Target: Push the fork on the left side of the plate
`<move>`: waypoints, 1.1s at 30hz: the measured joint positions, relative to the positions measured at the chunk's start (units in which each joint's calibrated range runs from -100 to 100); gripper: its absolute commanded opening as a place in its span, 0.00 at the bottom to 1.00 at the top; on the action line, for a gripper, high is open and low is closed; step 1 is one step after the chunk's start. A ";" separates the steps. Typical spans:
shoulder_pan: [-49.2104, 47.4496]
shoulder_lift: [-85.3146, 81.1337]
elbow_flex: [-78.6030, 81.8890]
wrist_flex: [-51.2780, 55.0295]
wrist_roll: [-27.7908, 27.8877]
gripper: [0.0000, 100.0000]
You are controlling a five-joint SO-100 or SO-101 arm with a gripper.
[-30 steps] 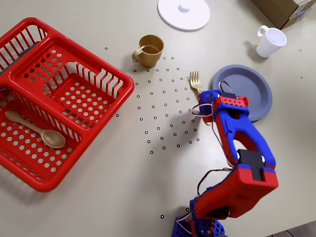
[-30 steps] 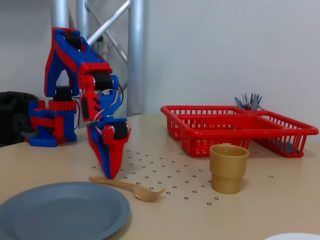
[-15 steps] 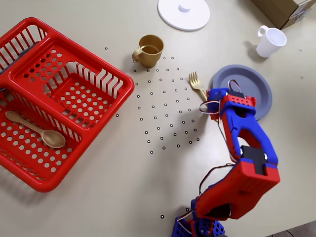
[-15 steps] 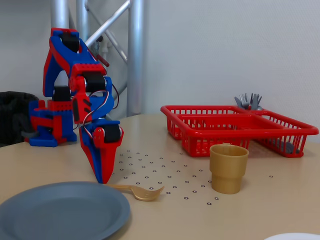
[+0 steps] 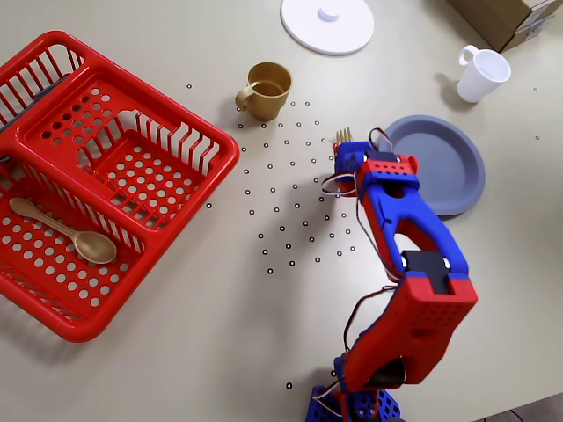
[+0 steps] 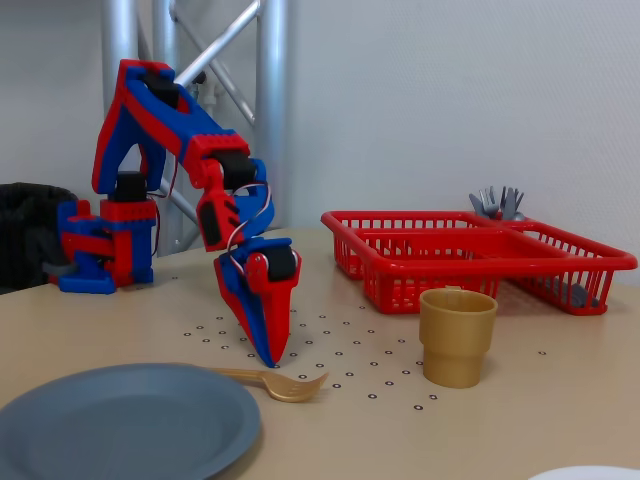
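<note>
The gold-tan fork (image 6: pixel 281 383) lies on the table just beside the rim of the slate-blue plate (image 6: pixel 110 425), its tines toward the cup. In the overhead view only the fork's tines (image 5: pixel 343 135) show, left of the plate (image 5: pixel 440 167); the arm covers the handle. My gripper (image 6: pixel 269 358) points down at a slant with its fingers together and nothing between them. Its tip is close to the table, just behind the fork's middle. From overhead the gripper (image 5: pixel 345 160) sits over the fork, left of the plate's rim.
A red basket (image 5: pixel 114 167) holding a gold spoon (image 5: pixel 63 231) fills the left of the overhead view. A gold cup (image 5: pixel 266 88), white lid (image 5: pixel 327 22), white mug (image 5: pixel 482 74) and cardboard box (image 5: pixel 510 18) stand along the far edge. Printed dots mark the table's middle.
The gripper swept the fork's handle toward the plate, then shifted left in the overhead view, away from the plate's rim, and now stands over the fork's middle.
</note>
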 measured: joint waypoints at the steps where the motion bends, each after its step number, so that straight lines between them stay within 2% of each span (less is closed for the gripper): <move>1: 0.00 0.25 -0.63 0.16 -0.15 0.00; 13: -2.37 3.43 -12.30 8.73 -0.15 0.00; 33: -2.55 10.38 -22.51 8.81 -0.10 0.00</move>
